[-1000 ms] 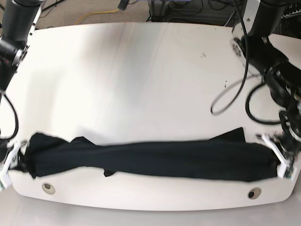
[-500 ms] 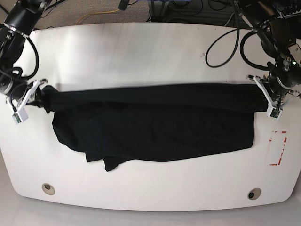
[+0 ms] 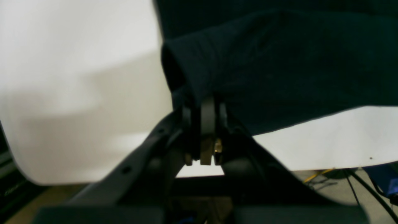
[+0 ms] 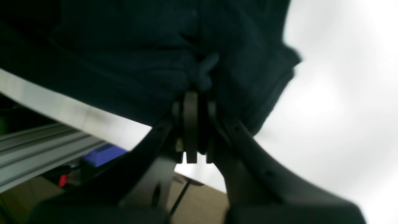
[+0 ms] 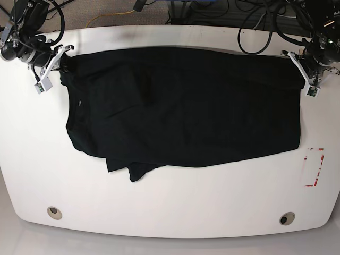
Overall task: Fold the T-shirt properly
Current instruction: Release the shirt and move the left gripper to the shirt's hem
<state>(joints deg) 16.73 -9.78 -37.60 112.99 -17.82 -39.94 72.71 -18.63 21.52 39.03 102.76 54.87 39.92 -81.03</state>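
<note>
Along the tabletop's far edge, the left gripper and right gripper, each clamped on a T-shirt corner, had dragged it from the near edge, spreading it flat for folding

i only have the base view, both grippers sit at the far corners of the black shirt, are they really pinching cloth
Observer: Yes for the left gripper. Its wrist camera shows the jaws shut on a bunched fold of the T-shirt.
Operator: and the right one
Observer: The right gripper is also shut, with a small wad of cloth squeezed between its fingertips.
Operator: anything under the left grip
Observer: The left wrist view shows bare white table beside the held fold.
</note>
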